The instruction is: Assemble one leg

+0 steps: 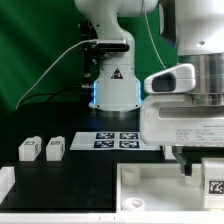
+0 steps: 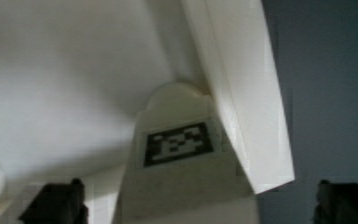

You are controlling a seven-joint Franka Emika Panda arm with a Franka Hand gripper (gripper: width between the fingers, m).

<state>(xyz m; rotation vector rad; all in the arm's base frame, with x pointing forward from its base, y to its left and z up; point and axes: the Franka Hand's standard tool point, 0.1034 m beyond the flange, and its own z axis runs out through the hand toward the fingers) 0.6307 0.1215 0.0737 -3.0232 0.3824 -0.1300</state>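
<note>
End effector (image 1: 188, 165) sits low at the exterior view's right, mostly hidden behind the arm's white housing; finger spacing cannot be told. In the wrist view only two dark fingertips (image 2: 53, 200) show at the frame edge, well apart, with a tagged leg (image 2: 176, 160) between them, standing against the white panel (image 2: 60, 70); contact not visible. Panel (image 1: 150, 195) is cut off by the frame edge. Two more legs (image 1: 29, 149) (image 1: 54, 148) lie side by side on the dark worktop (image 1: 60, 175), just beside the marker board (image 1: 117, 139). Open worktop surrounds them.
</note>
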